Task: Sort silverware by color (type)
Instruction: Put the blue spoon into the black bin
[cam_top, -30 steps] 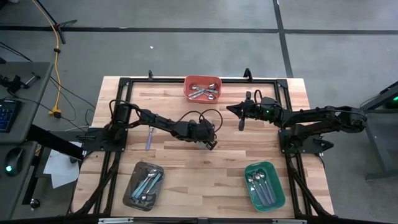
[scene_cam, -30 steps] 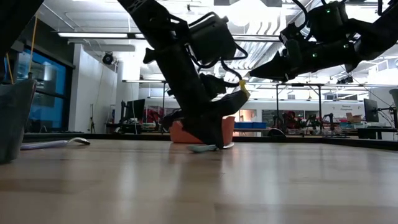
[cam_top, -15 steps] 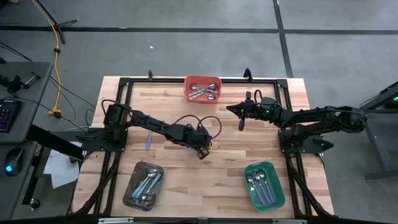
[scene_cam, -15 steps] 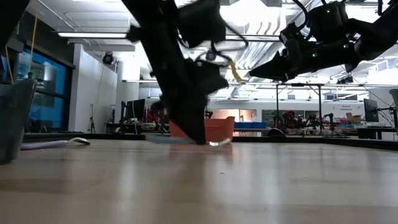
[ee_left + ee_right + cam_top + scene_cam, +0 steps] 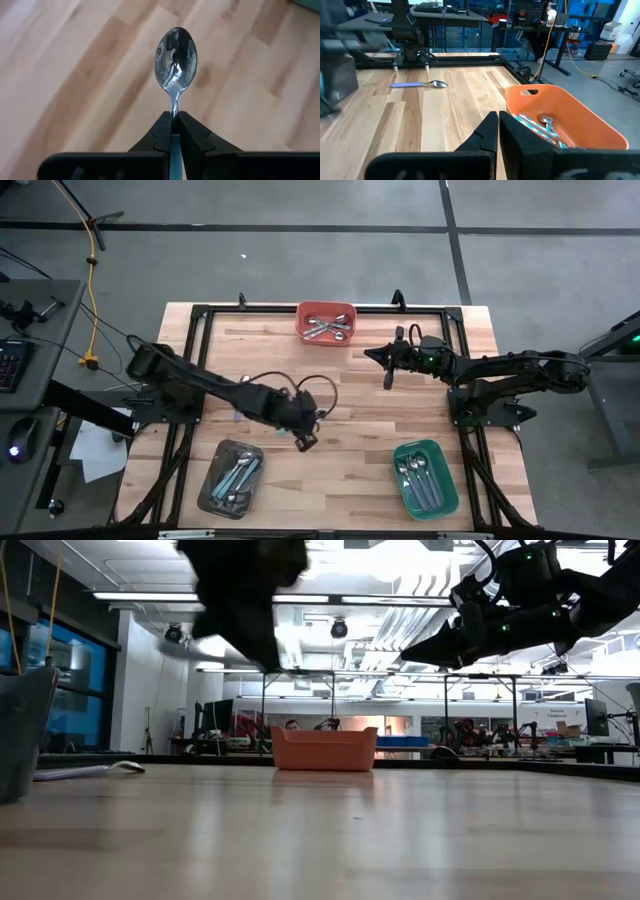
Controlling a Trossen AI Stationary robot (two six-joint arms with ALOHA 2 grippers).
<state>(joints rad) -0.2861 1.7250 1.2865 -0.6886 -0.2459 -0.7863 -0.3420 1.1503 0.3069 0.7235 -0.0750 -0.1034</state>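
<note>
- High view: the left pincer (image 5: pixel 302 442) hangs over the middle of the tabletop (image 5: pixel 350 470), just beyond the grey tray (image 5: pixel 231 478) of blue-handled spoons. The right pincer (image 5: pixel 388 380) waits near the orange bin (image 5: pixel 326 321), and a green tray (image 5: pixel 425 477) of spoons sits at the near right.
- Low view: the left arm is up off the tabletop; a lavender-handled spoon (image 5: pixel 88 771) lies flat at far left, long axis running across the picture, bowl to the right.
- Left wrist view: the left pincer is clamped on a light blue spoon (image 5: pixel 176 60) by its handle, the long axis in line with the fingers and the shiny bowl pointing straight away from them.
- Right wrist view: the right pincer's fingers (image 5: pixel 489 131) are pressed together, empty, beside the orange bin.
</note>
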